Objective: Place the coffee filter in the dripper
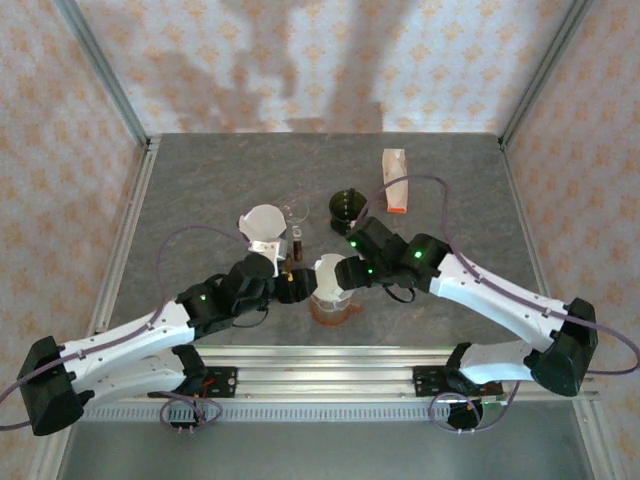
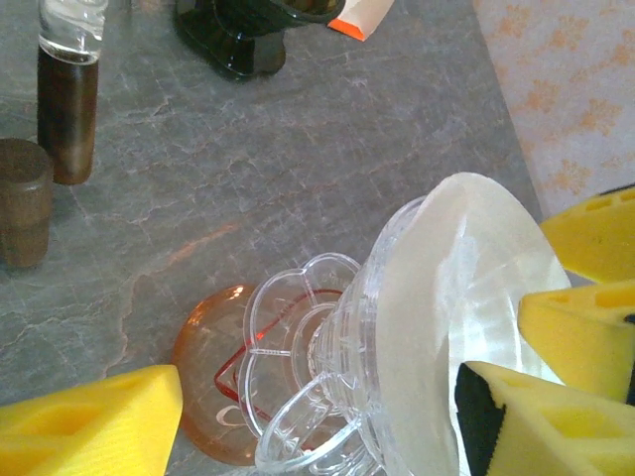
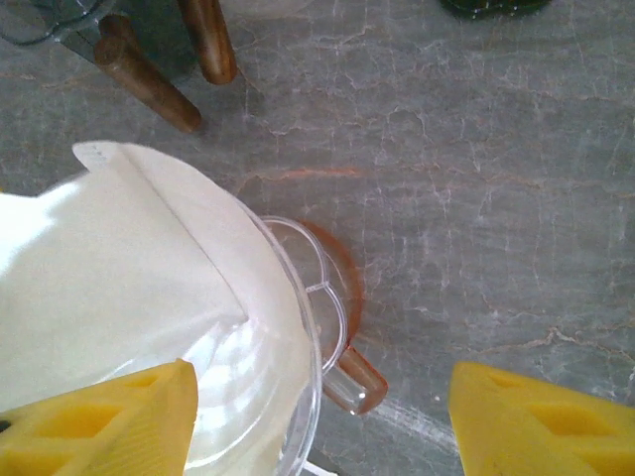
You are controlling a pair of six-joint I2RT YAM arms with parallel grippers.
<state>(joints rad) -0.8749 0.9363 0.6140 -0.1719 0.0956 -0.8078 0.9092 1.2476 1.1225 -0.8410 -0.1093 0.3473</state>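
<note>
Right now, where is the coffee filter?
Top view, centre: coffee filter sits in the clear dripper on the orange cup, between left gripper and right gripper.

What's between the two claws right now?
The clear dripper holding the white coffee filter, atop an orange cup; the top view shows it between left claw and right claw.

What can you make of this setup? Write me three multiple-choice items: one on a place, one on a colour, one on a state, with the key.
1. The clear ribbed dripper stands: A on the orange translucent cup; B on a blue plate; C inside a cardboard box.
2. The footed glass cup behind it is: A red; B dark green; C colourless.
3. The white paper filter is: A folded flat; B rolled up; C seated open inside the dripper.
Key: 1 A, orange handle shows under its foot; 2 B, its bowl looks dark green; 3 C, paper lines the cone.
</note>
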